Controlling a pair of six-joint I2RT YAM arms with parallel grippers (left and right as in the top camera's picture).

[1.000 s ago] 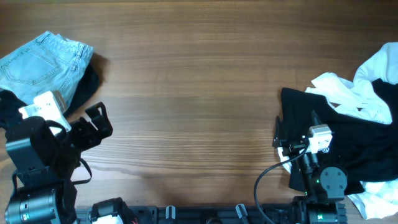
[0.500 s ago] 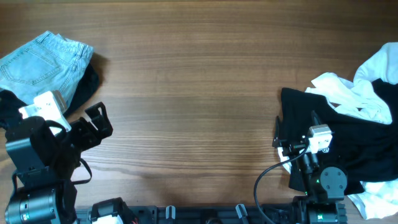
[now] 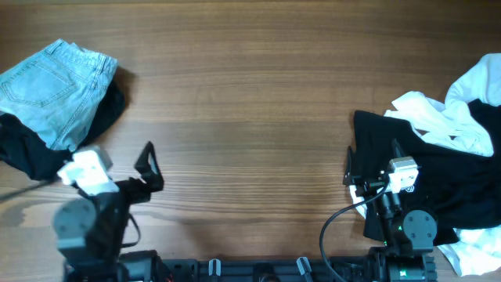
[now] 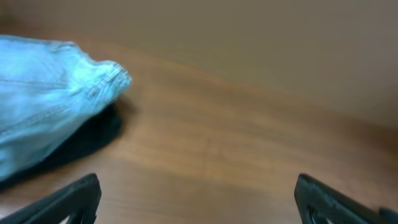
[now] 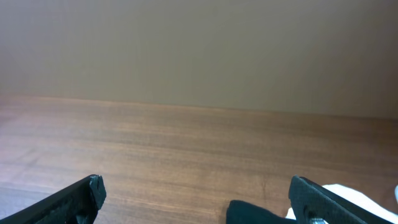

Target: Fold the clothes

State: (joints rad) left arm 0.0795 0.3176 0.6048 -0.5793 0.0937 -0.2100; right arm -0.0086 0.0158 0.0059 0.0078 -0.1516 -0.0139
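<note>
Folded light-blue jeans lie on a black garment at the far left; both show in the left wrist view, the jeans above the black cloth. A heap of unfolded black clothes and white clothes lies at the right; its black edge shows in the right wrist view. My left gripper is open and empty, right of the folded pile. My right gripper is open and empty at the heap's left edge.
The wooden table spans the view between the two piles. The arm bases and cables sit along the front edge.
My left arm has swung right and toward the front edge, away from the folded pile, uncovering the black garment. The right arm has not moved.
</note>
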